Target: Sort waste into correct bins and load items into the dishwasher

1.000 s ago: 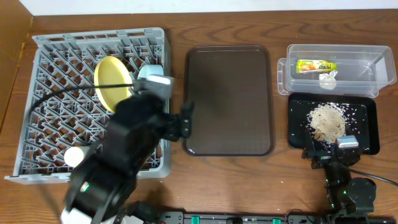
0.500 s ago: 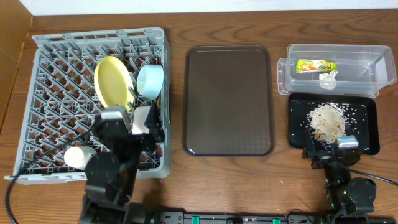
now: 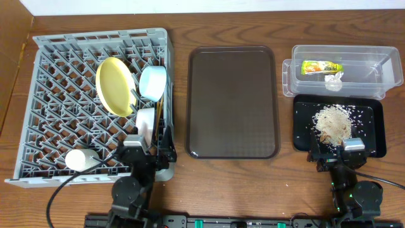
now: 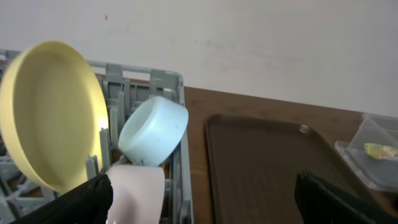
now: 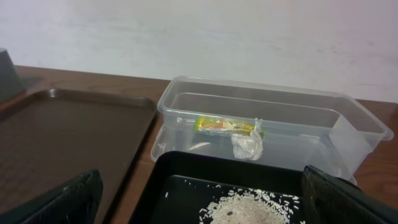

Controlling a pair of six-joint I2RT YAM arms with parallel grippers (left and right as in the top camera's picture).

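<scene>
The grey dish rack [image 3: 57, 63] holds the yellow plate [image 3: 114, 85] on edge, the light-blue bowl [image 3: 152, 82], the white bowl [image 3: 145, 122], the white cup [image 3: 79, 158] and the chopsticks [image 3: 162, 109]. My left gripper [image 3: 152, 151] is open and empty at the rack's front right corner. In its wrist view [image 4: 205, 205] the plate [image 4: 50, 124], blue bowl [image 4: 154, 130] and white bowl [image 4: 134, 193] stand just ahead. The clear tub [image 3: 367, 66] holds the wrapper [image 3: 321, 66] and tissue [image 3: 333, 80]. The black tray [image 3: 373, 126] holds rice scraps [image 3: 333, 121]. My right gripper [image 3: 335, 155] is open and empty at that tray's near edge [image 5: 199, 205].
The dark brown serving tray [image 3: 233, 101] lies between the rack and the bins, with nothing on it. The right wrist view shows the tub [image 5: 348, 124], wrapper [image 5: 227, 125], tissue [image 5: 247, 144], rice [image 5: 249, 208] and black tray [image 5: 186, 165]. A wall stands behind the table.
My left arm has drawn back from over the rack toward the table's front edge, leaving the white bowl standing in the rack. The right arm has not moved.
</scene>
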